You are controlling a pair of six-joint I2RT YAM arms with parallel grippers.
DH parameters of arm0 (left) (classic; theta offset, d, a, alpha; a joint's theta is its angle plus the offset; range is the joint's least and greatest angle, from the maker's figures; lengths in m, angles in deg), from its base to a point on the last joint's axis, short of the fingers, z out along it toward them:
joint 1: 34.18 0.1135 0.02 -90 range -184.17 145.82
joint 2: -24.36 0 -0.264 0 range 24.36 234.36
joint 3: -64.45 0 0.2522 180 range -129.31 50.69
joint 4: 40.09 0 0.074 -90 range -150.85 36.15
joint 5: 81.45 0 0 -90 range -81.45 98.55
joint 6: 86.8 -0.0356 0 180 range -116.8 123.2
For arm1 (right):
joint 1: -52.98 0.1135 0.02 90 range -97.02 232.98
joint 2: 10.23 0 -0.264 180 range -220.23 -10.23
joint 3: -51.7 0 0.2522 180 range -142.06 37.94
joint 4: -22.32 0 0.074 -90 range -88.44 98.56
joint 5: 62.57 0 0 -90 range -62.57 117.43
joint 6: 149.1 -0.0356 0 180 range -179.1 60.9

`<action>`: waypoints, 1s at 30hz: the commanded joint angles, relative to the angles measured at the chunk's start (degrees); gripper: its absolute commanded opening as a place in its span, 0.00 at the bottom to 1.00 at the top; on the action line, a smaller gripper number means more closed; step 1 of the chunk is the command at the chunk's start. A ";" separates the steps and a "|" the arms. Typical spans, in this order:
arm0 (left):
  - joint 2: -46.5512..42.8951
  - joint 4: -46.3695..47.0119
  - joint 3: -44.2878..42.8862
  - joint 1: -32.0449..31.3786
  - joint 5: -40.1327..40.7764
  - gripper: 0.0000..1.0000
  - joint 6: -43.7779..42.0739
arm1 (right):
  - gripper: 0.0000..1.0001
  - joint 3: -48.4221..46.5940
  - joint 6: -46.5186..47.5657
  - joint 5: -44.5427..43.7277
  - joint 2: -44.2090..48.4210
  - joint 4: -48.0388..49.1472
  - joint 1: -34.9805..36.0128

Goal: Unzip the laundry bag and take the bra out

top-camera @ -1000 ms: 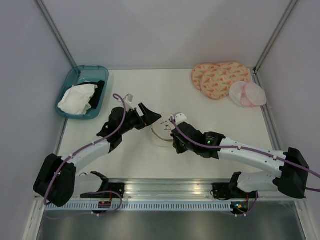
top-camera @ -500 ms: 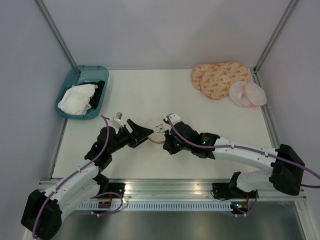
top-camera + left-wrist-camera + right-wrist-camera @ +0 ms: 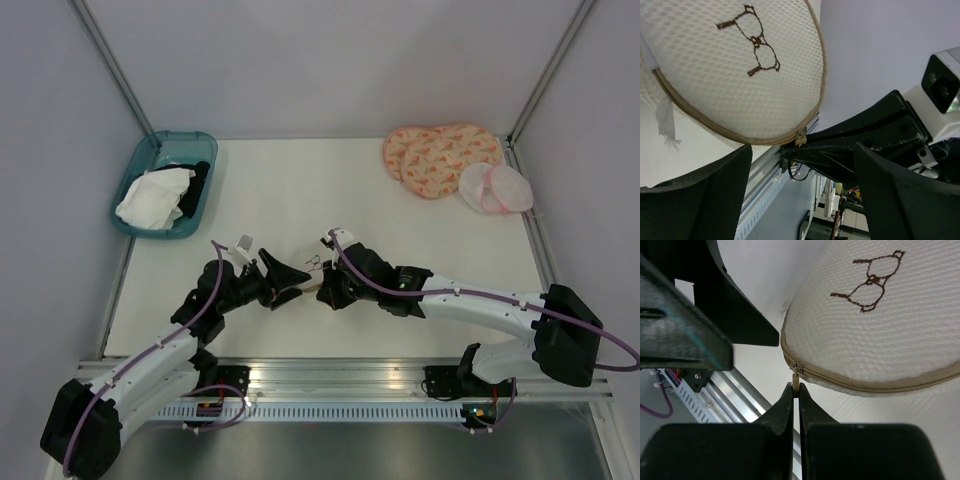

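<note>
Cream laundry bag (image 3: 875, 330) lies front-centre on the table (image 3: 270, 190); the right gripper (image 3: 795, 391), clamped on the zipper pull (image 3: 796, 374) from 3 o'clock, should probably drag it along the rim while the left gripper (image 3: 290, 279), jaws apart at 9 o'clock, braces the bag.

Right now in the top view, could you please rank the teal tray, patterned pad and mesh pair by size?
Largest: teal tray and patterned pad, too alike to separate.
Smallest: mesh pair.

No words, brands or numbers are legible. One sign only: a dark bra outline (image 3: 867, 282) on the mesh face of the laundry bag (image 3: 890, 345), just ahead of the right tool (image 3: 795, 388).
</note>
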State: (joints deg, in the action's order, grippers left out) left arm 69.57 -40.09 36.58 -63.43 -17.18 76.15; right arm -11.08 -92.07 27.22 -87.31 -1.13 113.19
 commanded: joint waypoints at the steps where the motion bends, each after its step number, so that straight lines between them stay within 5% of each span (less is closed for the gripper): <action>1: -4.94 -2.51 0.57 -0.28 -1.25 0.87 4.04 | 0.01 -0.47 -0.43 -2.25 -0.62 1.96 0.18; 14: -6.63 -3.31 5.66 -1.15 1.64 0.91 10.45 | 0.00 2.60 -0.69 -3.66 1.31 6.52 0.18; 24: 1.54 13.21 6.11 -1.51 8.33 0.98 18.63 | 0.00 7.62 0.27 -0.06 5.27 13.65 1.49; 30: 11.73 20.77 2.60 -4.14 8.51 0.93 19.86 | 0.00 10.25 -0.60 1.88 5.54 17.69 4.04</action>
State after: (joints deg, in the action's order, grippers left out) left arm 78.01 -27.42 42.06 -66.18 -10.34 91.49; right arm -1.72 -92.31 26.96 -83.02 11.41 116.03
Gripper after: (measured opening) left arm 0.961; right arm 0.018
